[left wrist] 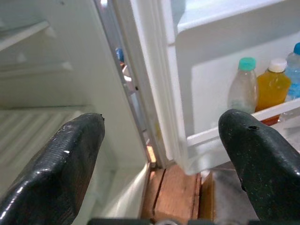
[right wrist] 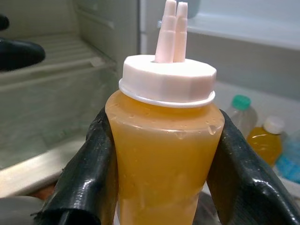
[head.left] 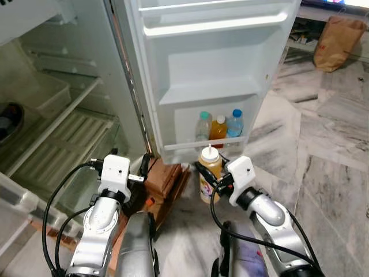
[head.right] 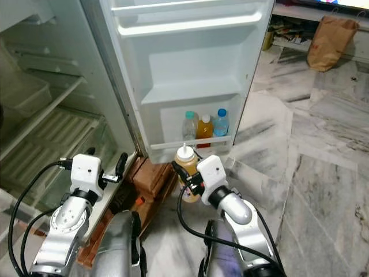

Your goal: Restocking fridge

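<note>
My right gripper [head.left: 209,180] is shut on a squeeze bottle [head.left: 211,160] of yellow-orange sauce with a white twin-nozzle cap [right wrist: 168,79]; its black fingers [right wrist: 89,173] press both sides. The bottle is held upright just in front of and below the open fridge door's bottom shelf [head.left: 190,144]. That shelf carries a clear bottle with a teal cap [head.left: 202,127], an orange juice bottle [head.left: 218,128] and a blue-capped water bottle [head.left: 234,123]. My left gripper [left wrist: 161,124] is open with nothing in it, low beside the door hinge.
The door shelves above [head.left: 210,92] hold nothing. Inside the fridge at left are a wire shelf [head.left: 63,144], a clear drawer [head.left: 34,92] and a dark bowl [head.left: 8,121]. Brown wooden blocks [head.left: 164,176] lie under the fridge. A paper bag [head.left: 337,40] stands on the marble floor [head.left: 323,150].
</note>
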### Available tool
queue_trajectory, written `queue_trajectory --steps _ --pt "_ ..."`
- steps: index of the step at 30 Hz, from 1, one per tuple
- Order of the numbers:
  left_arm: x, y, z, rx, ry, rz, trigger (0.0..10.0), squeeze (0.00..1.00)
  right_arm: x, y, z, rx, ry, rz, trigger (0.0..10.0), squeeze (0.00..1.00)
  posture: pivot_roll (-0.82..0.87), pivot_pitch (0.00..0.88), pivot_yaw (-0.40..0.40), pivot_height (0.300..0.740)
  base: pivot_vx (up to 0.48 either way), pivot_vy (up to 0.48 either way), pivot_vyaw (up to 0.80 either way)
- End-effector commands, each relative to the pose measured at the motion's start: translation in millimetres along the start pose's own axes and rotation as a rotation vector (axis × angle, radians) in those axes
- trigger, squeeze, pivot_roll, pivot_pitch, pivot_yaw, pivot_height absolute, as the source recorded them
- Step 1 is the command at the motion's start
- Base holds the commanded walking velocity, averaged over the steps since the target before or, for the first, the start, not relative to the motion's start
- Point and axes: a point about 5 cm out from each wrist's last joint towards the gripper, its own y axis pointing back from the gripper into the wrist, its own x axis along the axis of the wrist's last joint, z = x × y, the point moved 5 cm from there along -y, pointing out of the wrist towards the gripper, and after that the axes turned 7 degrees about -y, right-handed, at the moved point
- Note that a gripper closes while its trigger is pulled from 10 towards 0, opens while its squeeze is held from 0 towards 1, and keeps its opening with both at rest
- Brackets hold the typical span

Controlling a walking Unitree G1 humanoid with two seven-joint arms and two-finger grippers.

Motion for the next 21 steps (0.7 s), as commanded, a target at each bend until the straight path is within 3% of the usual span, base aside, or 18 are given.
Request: queue_trajectory --steps 1,14,16,21 --pt "3.3 0.0 -2.2 0.002 -0.003 0.013 10.0 0.0 13.7 -4.5 -3.2 0.02 0.027 0.052 10.0 0.0 0.05 0.095 0.017 0.612 0.266 0.0 0.0" --pt "3.4 -0.7 -1.9 0.002 -0.002 0.015 10.0 0.0 16.5 -5.1 -0.7 0.007 0.013 0.068 10.0 0.0 0.05 0.094 0.016 0.612 0.261 0.0 0.0" --pt "3.3 -1.0 -1.4 0.0 0.0 0.014 10.0 0.0 17.4 -5.3 -2.3 0.021 0.063 0.066 10.0 0.0 0.05 0.095 0.016 0.612 0.0 0.0 0.8" --pt "3.3 -1.3 -1.0 -0.002 0.0 0.014 10.0 0.0 18.6 -5.6 -2.6 0.025 0.052 0.075 10.0 0.0 0.05 0.096 0.016 0.612 0.0 0.0 0.8"
